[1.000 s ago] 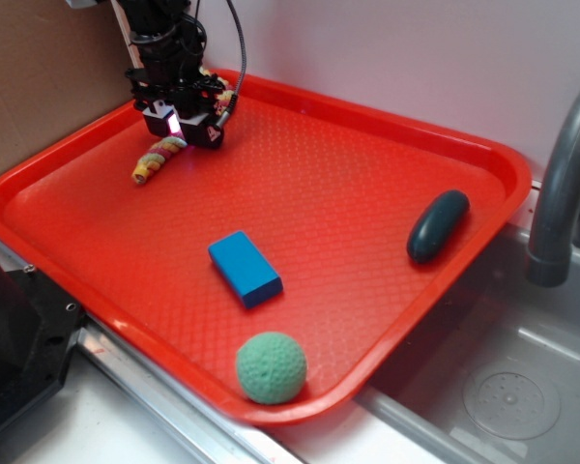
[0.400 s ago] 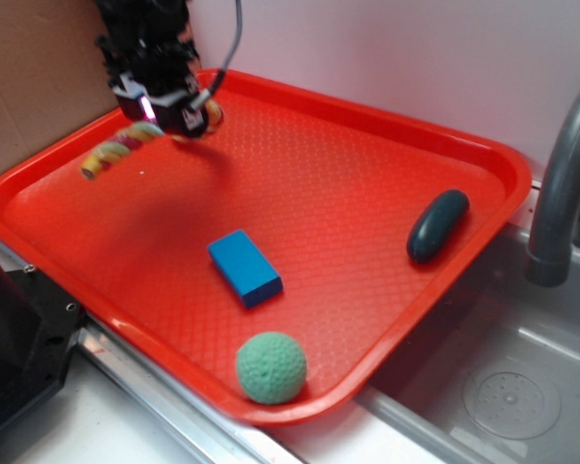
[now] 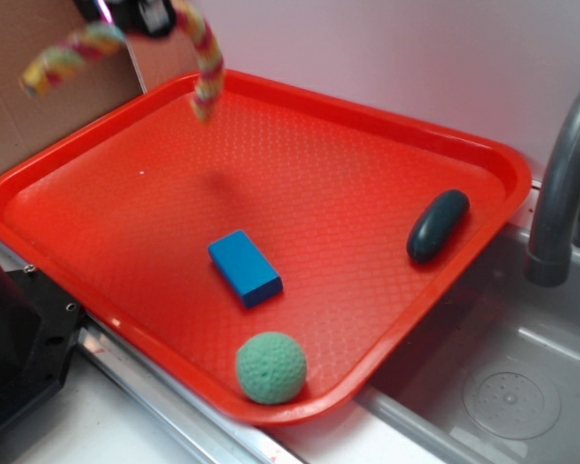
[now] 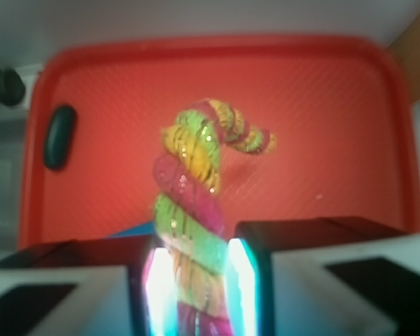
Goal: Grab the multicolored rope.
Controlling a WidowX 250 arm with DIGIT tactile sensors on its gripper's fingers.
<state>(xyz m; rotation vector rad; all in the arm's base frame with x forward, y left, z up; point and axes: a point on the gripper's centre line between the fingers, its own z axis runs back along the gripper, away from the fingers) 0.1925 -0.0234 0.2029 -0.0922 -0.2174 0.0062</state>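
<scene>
The multicolored rope [image 4: 189, 210] is clamped mid-length by the pincer [image 4: 193, 294], apparently so both ends droop clear above the red tray [image 3: 464, 155].

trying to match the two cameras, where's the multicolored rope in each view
Exterior: the multicolored rope hangs at top left, above the red tray's far corner, both ends drooping.
Wrist: the multicolored rope fills the centre, clamped between the gripper pads.
Shared landmark: the dark oval object at the tray's edge.

Multicolored rope [image 3: 201, 53], striped, clamped mid-length, both ends drooping
</scene>
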